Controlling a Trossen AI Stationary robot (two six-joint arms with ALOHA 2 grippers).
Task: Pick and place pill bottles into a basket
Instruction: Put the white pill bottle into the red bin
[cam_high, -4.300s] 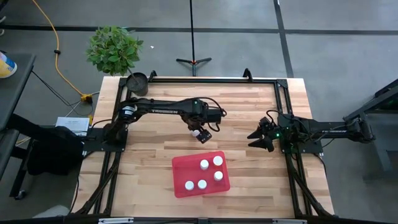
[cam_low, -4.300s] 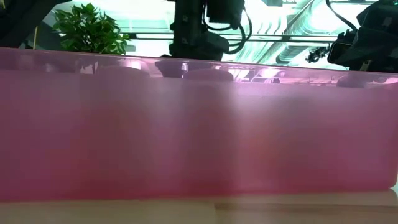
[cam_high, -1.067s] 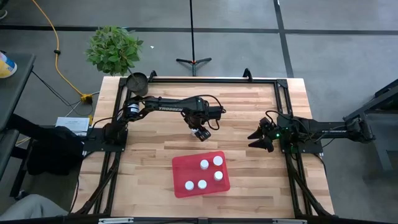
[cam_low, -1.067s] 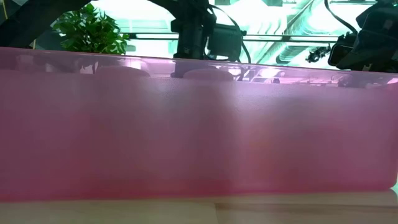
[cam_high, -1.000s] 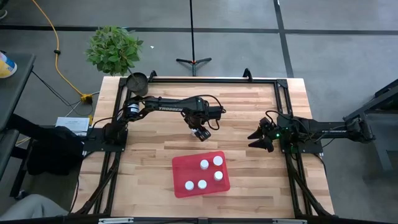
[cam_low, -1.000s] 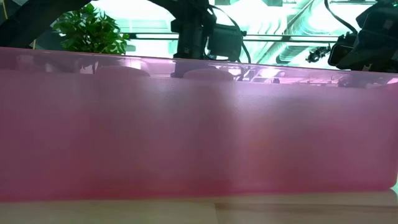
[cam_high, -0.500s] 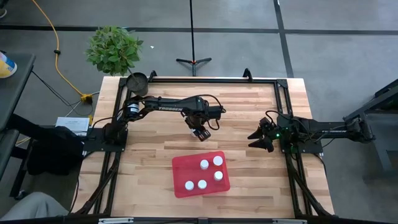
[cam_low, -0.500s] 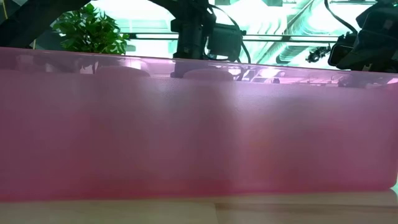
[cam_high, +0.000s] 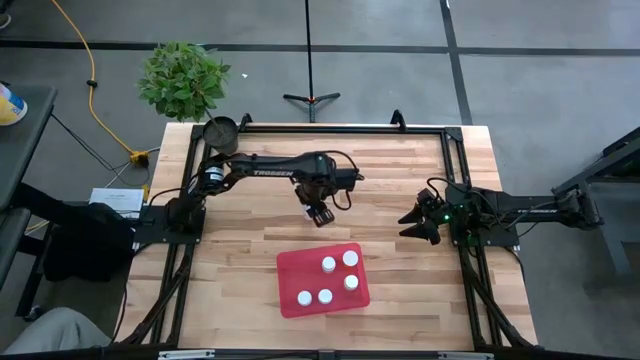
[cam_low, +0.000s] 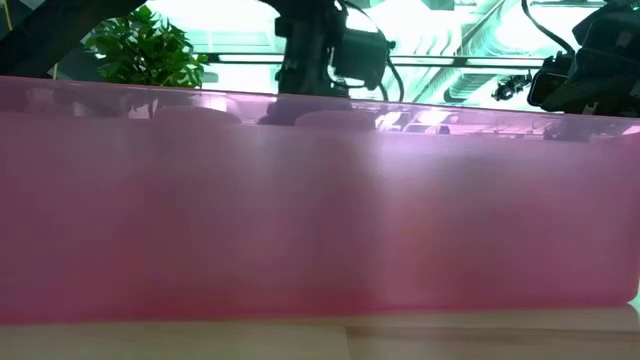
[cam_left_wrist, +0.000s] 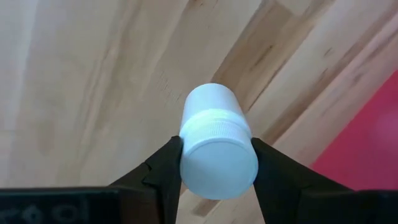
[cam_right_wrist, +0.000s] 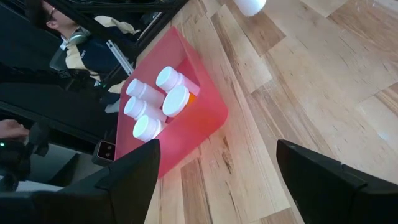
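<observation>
My left claw (cam_left_wrist: 214, 163) is closed on a pill bottle (cam_left_wrist: 216, 143), one dark finger (cam_left_wrist: 163, 171) on each side of it just under the white cap, and I hold it above the bare wood of the table (cam_high: 260, 260), a little way from the far edge of the red tray (cam_high: 292, 268). Five other bottles (cam_high: 329, 265) stand upright inside that tray, caps up, spread along its near and right sides, which leaves the far left corner open for this one. I judge the bottle to be light, hard plastic: stiff enough not to give under my fingers, but smooth and round, so it could twist or slide out if my hold were loose. The ribbed ring at the cap looks like the best place to bite, and that is roughly where I have it; a hold lower on the slick body would seem less sure. It should not break if it falls, though it would likely roll on the wood. From the wrist view the bottle leans away from me rather than hanging straight, so setting it down upright will need care. My right claw (cam_high: 418, 222) waits near the table's right edge, well apart from the tray, fingers spread and holding nothing.
</observation>
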